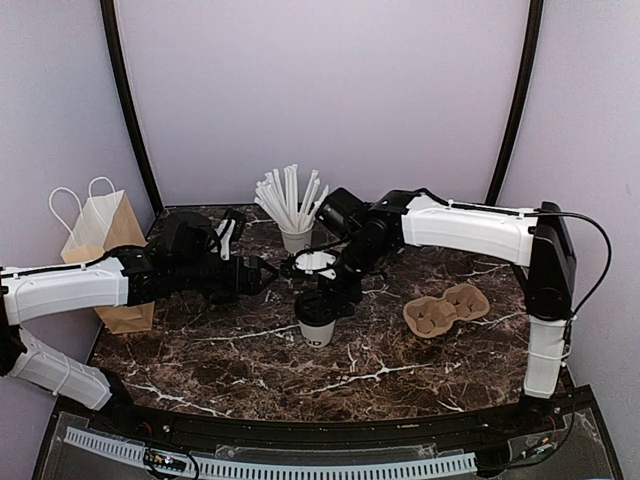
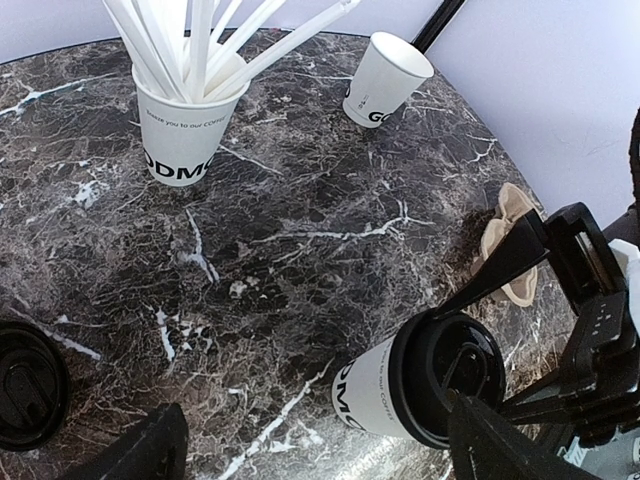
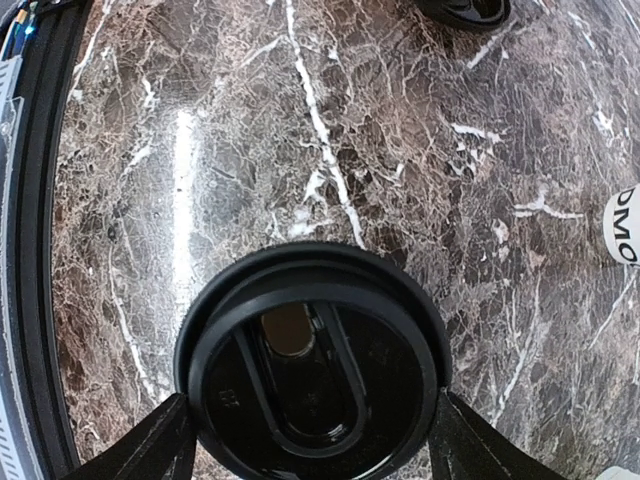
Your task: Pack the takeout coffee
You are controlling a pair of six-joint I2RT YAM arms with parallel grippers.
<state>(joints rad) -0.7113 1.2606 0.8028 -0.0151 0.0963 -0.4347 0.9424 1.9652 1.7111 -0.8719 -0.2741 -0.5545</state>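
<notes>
- The coffee (image 1: 316, 320) stands upright near the middle of the table (image 1: 230, 360), with its black lid (image 3: 312, 360) seated.
- The right hand (image 3: 312, 398) hangs directly above it, one finger on each side of the lid and close against the rim. We cannot tell whether the fingers are pressing on it.
- We judge the step in hand to be the grasp. It should close evenly so the cup is not pushed sideways.
- If the hold is on the lid alone, the lid may pop off. A lower hold on the paper wall looks safer to us, and the squeeze should be light because a paper cup gives.
- The lift should go straight up with the cup kept level.
- The left hand (image 2: 310, 420) is spread wide, holds nothing, and sits just to the left of the coffee. It should stay out of the lift path.
- Behind the coffee stand a bare cup (image 2: 385, 80) and a cup of straws (image 1: 296, 238), near enough to be knocked.
- A spare lid (image 2: 25, 385) lies flat on the table to the left.
- A pulp tray (image 1: 447, 310) lies to the right of the coffee, well apart from it. A paper bag (image 1: 105, 240) stands at the table's far left edge.
</notes>
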